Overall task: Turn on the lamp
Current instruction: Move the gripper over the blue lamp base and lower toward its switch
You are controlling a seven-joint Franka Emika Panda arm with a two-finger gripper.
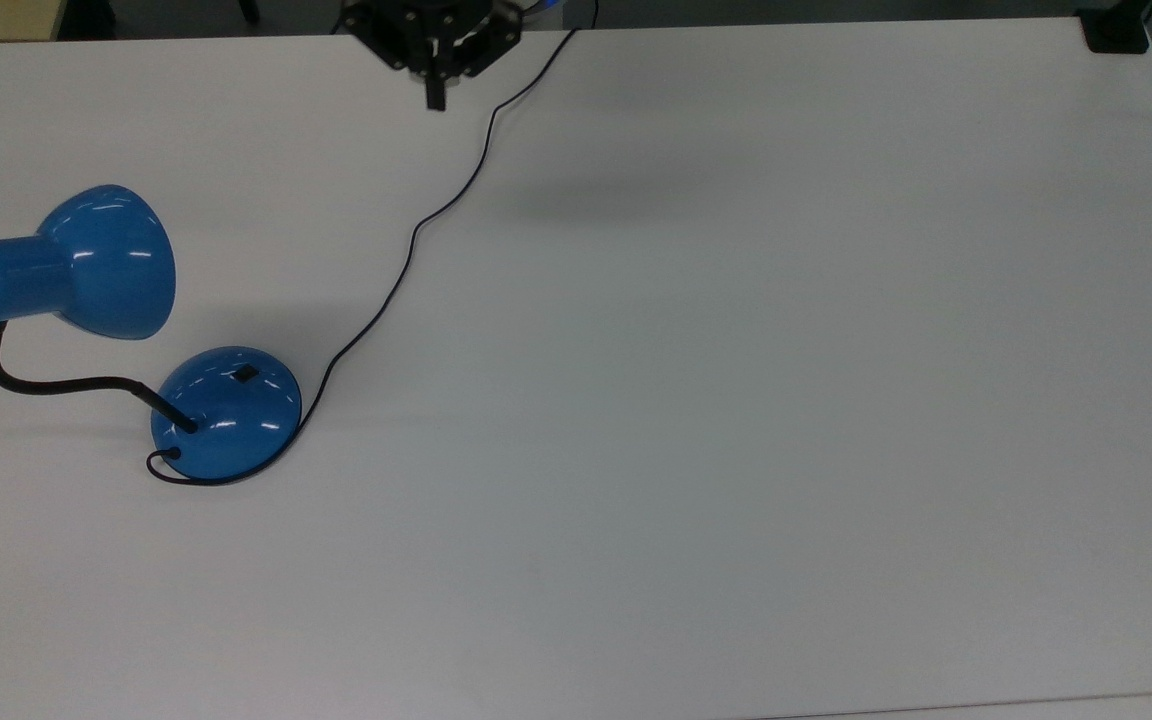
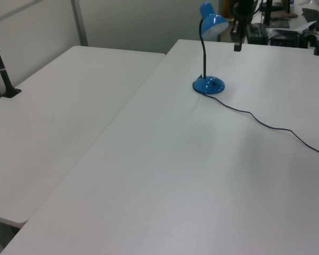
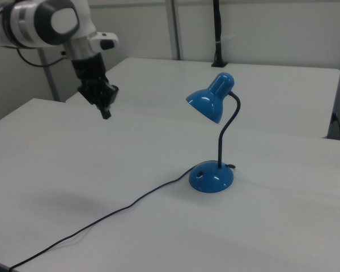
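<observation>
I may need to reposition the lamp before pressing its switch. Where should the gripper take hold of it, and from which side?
Probably the upright lower stretch of the black gooseneck, just above the domed base. It is thin enough for the gripper, whereas the glossy dome and shade look too wide and rounded. Come in level from the right view's left, where the table offers room, above the cord.

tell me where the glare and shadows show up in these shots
Top view: white streaks of glare on the lamp shade and base, a soft shadow patch on the table right of the cord. Right view: a faint shadow on the table below the hand.
</observation>
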